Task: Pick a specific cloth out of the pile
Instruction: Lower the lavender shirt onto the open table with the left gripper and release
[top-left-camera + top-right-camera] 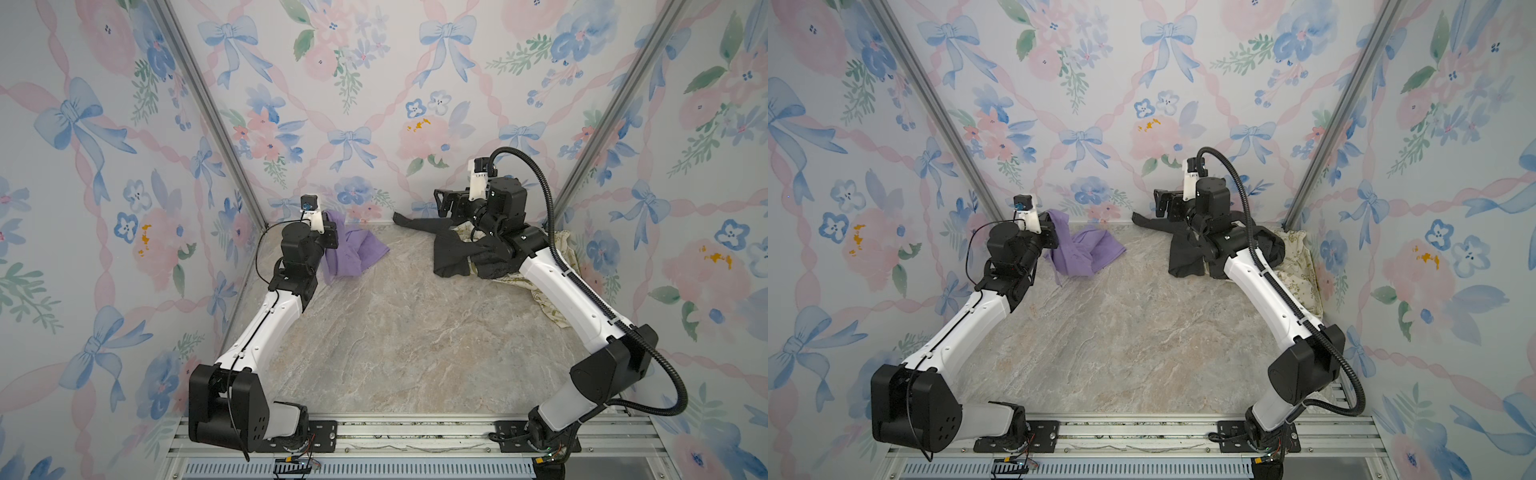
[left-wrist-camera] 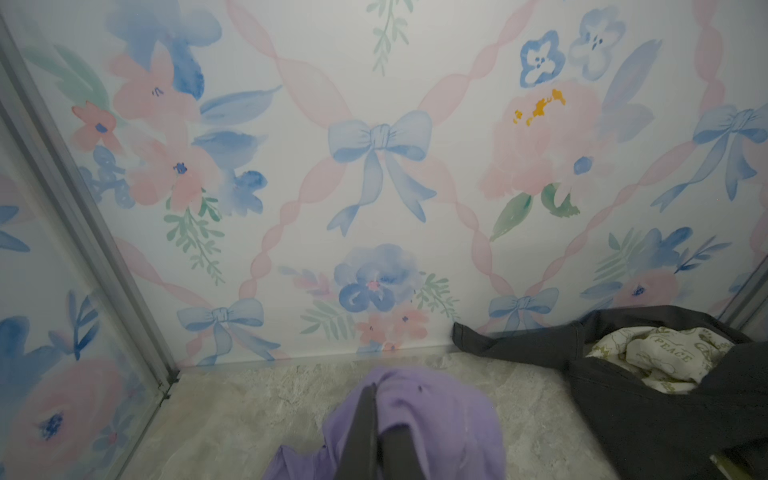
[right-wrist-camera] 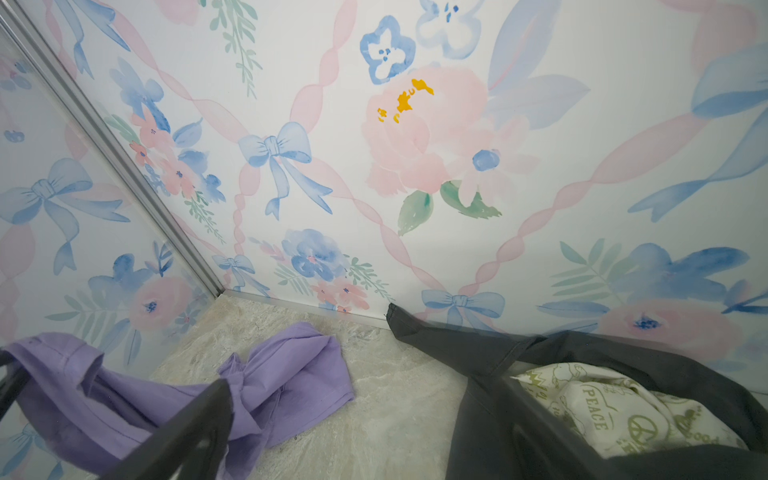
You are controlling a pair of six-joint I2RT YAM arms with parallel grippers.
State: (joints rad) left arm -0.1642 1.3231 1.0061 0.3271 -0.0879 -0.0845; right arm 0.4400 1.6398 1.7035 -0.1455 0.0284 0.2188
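Enclosure: floral-papered walls (image 1: 374, 83) on three sides
Worktop (image 1: 395, 332): marbled, bare between the two arms
Pile (image 1: 1187, 257): black garment (image 1: 453, 253) over cream green-printed cloth (image 1: 544, 301), far right corner
Cloth (image 1: 357, 253): lavender, far left, well apart from the pile; long axis runs from the left fingers toward the worktop's middle, lower part resting there
Left fingers (image 2: 376, 415): pinched on the cloth's raised fold; nearer arm
Right fingers (image 1: 442, 203): spread wide, empty, above the black garment
Judged step: cloth separated; set-down likely next
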